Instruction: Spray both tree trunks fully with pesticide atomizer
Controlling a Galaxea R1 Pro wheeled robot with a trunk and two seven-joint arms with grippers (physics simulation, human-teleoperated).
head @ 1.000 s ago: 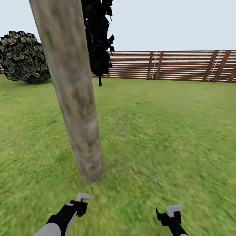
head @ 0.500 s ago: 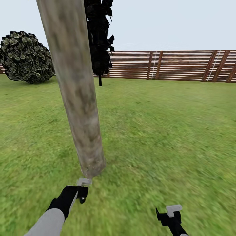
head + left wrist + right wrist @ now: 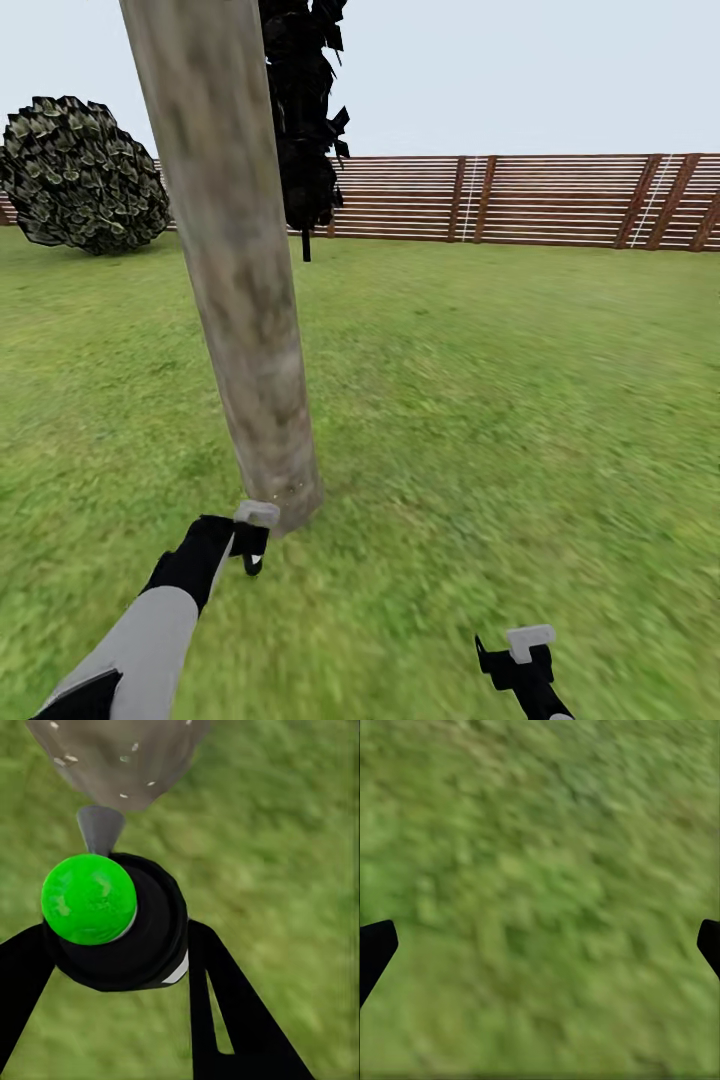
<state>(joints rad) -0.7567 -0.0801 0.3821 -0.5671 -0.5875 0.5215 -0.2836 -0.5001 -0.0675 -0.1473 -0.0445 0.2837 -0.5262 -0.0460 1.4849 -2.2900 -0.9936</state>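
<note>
Left gripper (image 3: 120,967) clamps the green-capped black atomizer (image 3: 112,919), nozzle aimed at the thick pale trunk (image 3: 250,330) base, lower-left frame; right gripper (image 3: 540,945) gapes wide.

The tree trunk (image 3: 235,260) is cut off above; the grass (image 3: 540,900) is blurred.

The left arm is stretched forward and its gripper (image 3: 250,540) has the fingers (image 3: 225,1020) closed around a held object. The right gripper (image 3: 520,655) stays low, with its fingers (image 3: 375,945) spread wide apart.
</note>
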